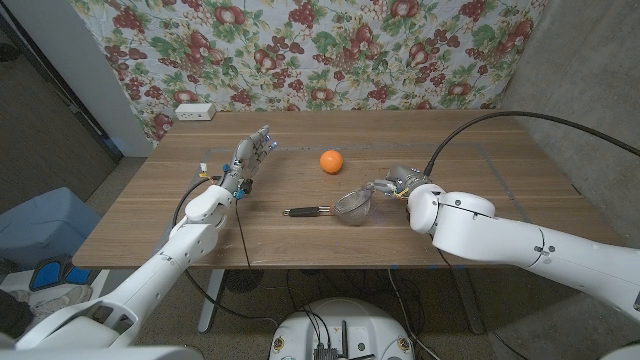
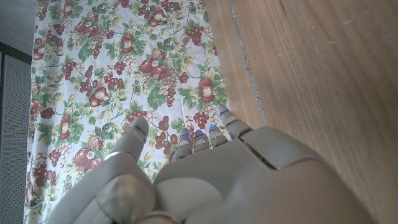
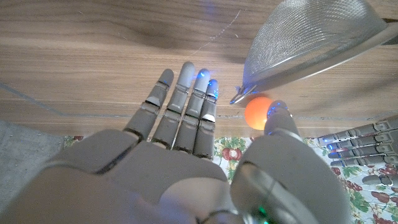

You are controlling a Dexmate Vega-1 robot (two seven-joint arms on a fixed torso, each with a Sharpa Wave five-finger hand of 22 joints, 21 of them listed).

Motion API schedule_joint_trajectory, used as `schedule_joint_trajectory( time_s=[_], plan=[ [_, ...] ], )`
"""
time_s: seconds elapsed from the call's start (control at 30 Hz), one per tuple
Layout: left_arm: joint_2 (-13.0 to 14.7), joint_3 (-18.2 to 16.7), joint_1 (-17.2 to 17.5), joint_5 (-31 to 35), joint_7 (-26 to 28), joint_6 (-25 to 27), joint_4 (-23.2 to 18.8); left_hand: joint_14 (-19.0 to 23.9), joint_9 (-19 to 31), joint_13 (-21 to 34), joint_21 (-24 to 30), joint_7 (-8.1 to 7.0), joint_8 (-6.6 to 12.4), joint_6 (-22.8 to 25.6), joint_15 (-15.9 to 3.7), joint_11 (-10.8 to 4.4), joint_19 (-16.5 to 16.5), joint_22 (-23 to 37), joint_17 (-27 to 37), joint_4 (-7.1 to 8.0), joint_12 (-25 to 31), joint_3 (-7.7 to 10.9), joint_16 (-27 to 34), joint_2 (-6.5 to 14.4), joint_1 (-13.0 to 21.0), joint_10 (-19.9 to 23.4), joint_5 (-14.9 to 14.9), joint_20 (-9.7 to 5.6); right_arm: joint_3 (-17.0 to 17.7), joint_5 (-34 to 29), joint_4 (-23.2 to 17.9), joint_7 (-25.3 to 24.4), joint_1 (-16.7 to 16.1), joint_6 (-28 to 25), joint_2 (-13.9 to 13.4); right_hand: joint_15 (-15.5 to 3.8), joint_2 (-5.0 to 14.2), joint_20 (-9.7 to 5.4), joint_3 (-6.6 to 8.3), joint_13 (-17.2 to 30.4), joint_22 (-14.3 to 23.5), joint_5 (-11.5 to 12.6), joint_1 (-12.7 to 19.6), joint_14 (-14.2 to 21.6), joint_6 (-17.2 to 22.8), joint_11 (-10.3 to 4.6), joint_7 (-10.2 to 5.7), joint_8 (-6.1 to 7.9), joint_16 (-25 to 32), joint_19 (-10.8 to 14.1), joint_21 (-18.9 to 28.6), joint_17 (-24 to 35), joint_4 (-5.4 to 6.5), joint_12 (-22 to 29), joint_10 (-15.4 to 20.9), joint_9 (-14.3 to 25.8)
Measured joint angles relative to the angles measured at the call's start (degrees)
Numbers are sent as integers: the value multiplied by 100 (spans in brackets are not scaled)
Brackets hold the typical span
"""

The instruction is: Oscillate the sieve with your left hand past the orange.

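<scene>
From my seat: the orange (image 1: 331, 160) is a bright, plain orange. The sieve (image 1: 351, 206) is silvery mesh with a black handle. The table (image 1: 150, 215) is brown wood with visible grain. The backdrop cloth (image 1: 330, 50) at the far side is white-ish with red fruit and green leaves. Both arms are glossy white, and the left hand (image 1: 246, 160) and right hand (image 1: 400, 182) are grey with blue-lit fingertips (image 3: 211, 87).

Round orange fruit (image 1: 331, 160) near mid-table on the wooden table (image 1: 470, 150). In front of it and slightly right, metal mesh sieve (image 1: 352, 206), dark handle (image 1: 308, 211) pointing left. Just right of the sieve bowl, right hand (image 1: 400, 181), possibly touching its rim. Well left of the fruit, left hand (image 1: 247, 160), raised with fingers spread. At the far left corner, small white box (image 1: 195, 111). Behind everything, fruit-patterned cloth (image 1: 330, 45).
</scene>
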Motion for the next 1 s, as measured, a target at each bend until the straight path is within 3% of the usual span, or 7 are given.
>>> schedule_joint_trajectory(
  time_s=[0.27,0.47,0.57,0.83,1.0],
  plan=[
    [9,-10,25,-11,1,-4,-22,0,0,0,0,0,0,0,0,0,0,0,0,-25,0,-26,0,0,0,0,0,0,-174,4,23,6,140,-60,10,-8,146,-85,-3,424,27,76,553,114,111,-69,-71,121,383,168,104,508,-52,400,68,120],
    [19,-18,49,-21,2,-15,-42,0,0,0,0,0,0,0,0,0,0,0,0,-25,0,-26,0,0,0,0,0,0,-341,-1,48,-21,250,-95,19,-18,237,-198,82,662,54,88,932,187,172,-235,-132,165,486,281,170,707,-133,611,107,180],
    [25,-22,59,-22,3,-17,-53,0,0,0,0,0,0,0,0,0,0,0,0,-25,0,-26,0,0,0,0,0,0,-406,-16,58,-54,292,-103,20,-28,337,-241,162,765,54,98,1136,258,215,-288,-175,201,523,321,190,768,-95,712,138,210],
    [41,-28,84,-27,8,-19,-81,0,0,0,0,0,0,0,0,0,0,0,0,-25,0,-25,0,0,0,0,0,0,-524,-33,78,-156,362,-115,22,-69,722,-426,484,1116,80,27,1813,443,492,-438,-328,341,613,358,277,993,-156,1066,267,255],
    [43,-30,91,-29,8,-22,-87,0,0,0,0,0,0,0,0,0,0,0,0,-25,0,-25,0,0,0,0,0,0,-583,-34,85,-260,393,-118,22,-111,1050,-632,824,1360,123,18,2408,649,647,-595,-483,431,614,380,397,1146,-192,1297,385,281]
  ],
)
